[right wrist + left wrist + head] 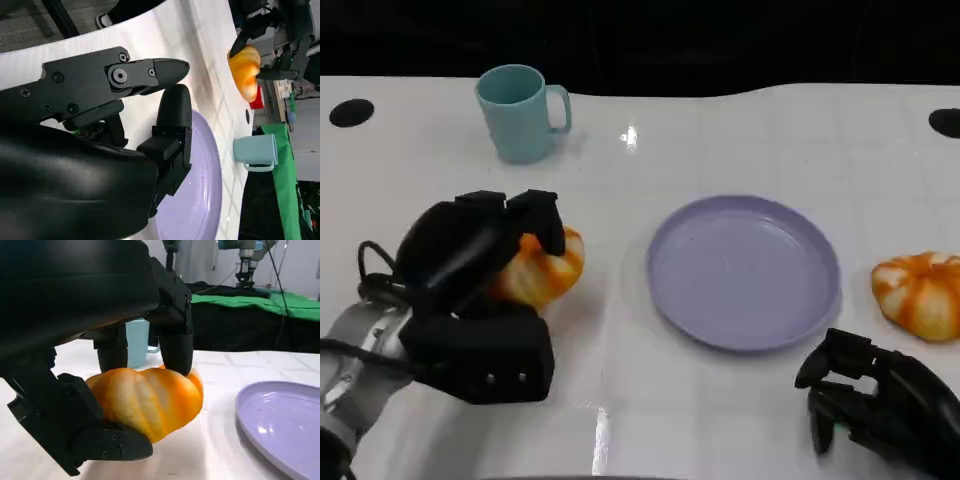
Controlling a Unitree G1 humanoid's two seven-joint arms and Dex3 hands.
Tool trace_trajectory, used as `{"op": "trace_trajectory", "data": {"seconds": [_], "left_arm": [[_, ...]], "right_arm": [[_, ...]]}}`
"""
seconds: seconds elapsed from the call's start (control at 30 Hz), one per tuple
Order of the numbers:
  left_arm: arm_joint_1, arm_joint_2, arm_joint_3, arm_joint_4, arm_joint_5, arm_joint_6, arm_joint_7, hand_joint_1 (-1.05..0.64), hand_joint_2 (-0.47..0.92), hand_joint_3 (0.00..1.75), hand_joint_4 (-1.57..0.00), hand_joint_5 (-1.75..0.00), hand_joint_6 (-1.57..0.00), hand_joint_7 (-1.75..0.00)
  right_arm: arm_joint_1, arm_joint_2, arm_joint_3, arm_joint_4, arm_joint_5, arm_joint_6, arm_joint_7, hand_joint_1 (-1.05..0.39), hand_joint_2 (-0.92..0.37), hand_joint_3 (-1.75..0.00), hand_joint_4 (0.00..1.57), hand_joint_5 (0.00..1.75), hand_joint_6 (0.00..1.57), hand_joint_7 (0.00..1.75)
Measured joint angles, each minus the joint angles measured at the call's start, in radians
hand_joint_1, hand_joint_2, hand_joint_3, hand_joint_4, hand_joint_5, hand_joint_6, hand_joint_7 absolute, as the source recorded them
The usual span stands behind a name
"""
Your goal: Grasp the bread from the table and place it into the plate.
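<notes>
- White table (620, 400), glossy, with faint tile lines; dark backdrop along the far edge, black round marks at the far left and far right corners.
- Left hand (485, 270) at near left, fingers curled over the top of a bread (542, 268), thumb part under it; clamped on that bread.
- Seen from the left wrist: bread (150, 402) orange with pale ribs, pumpkin-shaped, pinched between fingertips (176, 352) above and the black lower part of the hand (100, 405) below; whether it touches the table or is just off it cannot be told.
- Held bread left of the plate (745, 272), apart from it.
- Plate lavender, round, mid-table, nothing in it; also in the left wrist view (285, 425) and under the right hand's fingers in the right wrist view (200, 200).
- Second bread (920, 293) at the right edge, just right of the plate, lying on the table, untouched.
- Right hand (875, 400) at near right, near side of the plate, holding nothing, fingers bent and closed together.
- Teal mug (522, 112) at far left, upright, handle to the right, well apart from the plate.
</notes>
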Motion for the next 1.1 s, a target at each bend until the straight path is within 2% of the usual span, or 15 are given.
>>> {"op": "trace_trajectory", "data": {"seconds": [0.3,0.4,0.6,1.1], "left_arm": [[-0.017,-0.035,-0.005,-0.017,0.014,-0.005,0.033,-0.21,0.66,0.8,-0.77,-1.75,-0.61,-1.68],[-0.037,-0.052,-0.011,-0.006,0.03,-0.014,0.067,-0.2,0.63,0.8,-0.77,-1.75,-0.58,-1.72],[-0.063,-0.1,-0.03,0.006,0.037,-0.005,0.076,-0.19,0.61,0.78,-0.77,-1.75,-0.55,-1.75],[-0.146,-0.198,-0.095,0.052,0.081,0.006,0.104,-0.25,0.67,0.81,-0.81,-1.75,-0.59,-1.71]], "right_arm": [[0.0,-0.001,0.002,0.007,-0.003,-0.014,-0.004,-0.5,-0.92,-0.25,0.66,1.75,0.69,1.34],[-0.004,0.0,0.0,0.032,0.0,-0.05,0.011,-0.51,-0.92,-0.24,0.66,1.75,0.69,1.35],[-0.012,-0.001,-0.001,0.042,0.001,-0.051,0.017,-0.52,-0.92,-0.24,0.68,1.74,0.7,1.35],[-0.01,-0.004,0.004,0.039,-0.017,-0.071,0.003,-0.53,-0.92,-0.26,0.65,1.75,0.66,1.38]]}}
